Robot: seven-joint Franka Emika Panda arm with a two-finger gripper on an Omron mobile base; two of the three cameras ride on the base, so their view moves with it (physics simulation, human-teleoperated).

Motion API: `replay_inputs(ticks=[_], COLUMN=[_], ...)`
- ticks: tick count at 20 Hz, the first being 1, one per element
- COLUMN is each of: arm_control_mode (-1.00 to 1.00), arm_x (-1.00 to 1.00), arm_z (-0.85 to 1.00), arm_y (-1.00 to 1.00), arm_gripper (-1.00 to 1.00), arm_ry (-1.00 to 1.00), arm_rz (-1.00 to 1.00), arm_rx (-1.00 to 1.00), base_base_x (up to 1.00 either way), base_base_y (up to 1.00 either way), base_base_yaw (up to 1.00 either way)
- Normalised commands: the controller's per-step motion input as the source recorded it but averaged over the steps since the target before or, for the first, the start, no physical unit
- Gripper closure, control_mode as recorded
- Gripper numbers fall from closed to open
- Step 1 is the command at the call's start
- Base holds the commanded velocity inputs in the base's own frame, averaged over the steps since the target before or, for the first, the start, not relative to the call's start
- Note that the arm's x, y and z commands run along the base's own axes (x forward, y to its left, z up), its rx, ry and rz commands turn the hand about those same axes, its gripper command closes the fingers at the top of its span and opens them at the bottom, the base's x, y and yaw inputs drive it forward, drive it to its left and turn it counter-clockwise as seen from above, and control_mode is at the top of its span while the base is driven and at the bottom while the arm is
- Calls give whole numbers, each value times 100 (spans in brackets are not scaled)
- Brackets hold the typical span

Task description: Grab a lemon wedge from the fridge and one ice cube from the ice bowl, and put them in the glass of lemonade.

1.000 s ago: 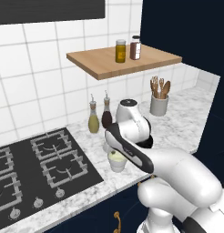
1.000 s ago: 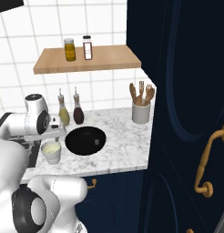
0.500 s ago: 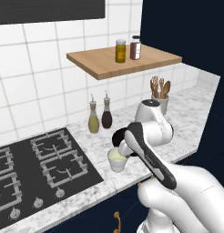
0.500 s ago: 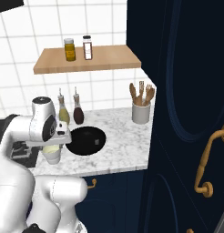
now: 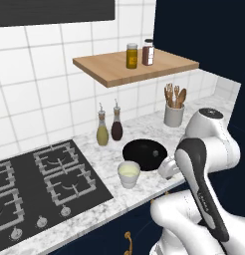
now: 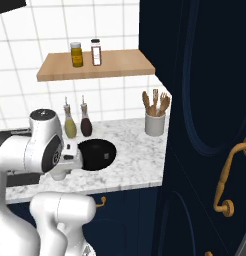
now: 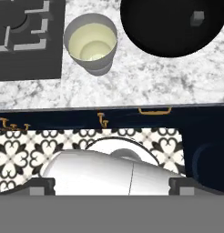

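Hand view, glass of lemonade (image 7: pixel 91 43), possibly an ice cube (image 7: pixel 197 17) in black bowl (image 7: pixel 164 34)

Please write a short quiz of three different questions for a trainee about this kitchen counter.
1. True or false: the glass stands between the stove and the black bowl.
2. What stands on the wooden shelf? A) two jars B) a kettle C) plates
3. Fill in: the white holder near the wall contains wooden ____.

Key: 1 true; 2 A; 3 utensils.
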Motion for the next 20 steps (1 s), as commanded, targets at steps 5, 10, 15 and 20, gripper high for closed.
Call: replay_inputs(ticks=[5,10,15,20], arm_control_mode=[-100,-100,100,100], arm_x=[-20,0,0,0], arm_z=[13,0,0,0], arm_y=[-4,0,0,0], arm_gripper=[-100,-100,-100,-100], arm_ry=[-3,0,0,0], arm_rz=[-2,0,0,0], arm_rx=[0,0,0,0], base_base_x=[0,0,-65,-50], base_base_y=[0,0,3,0], base_base_yaw=[0,0,-18,-77])
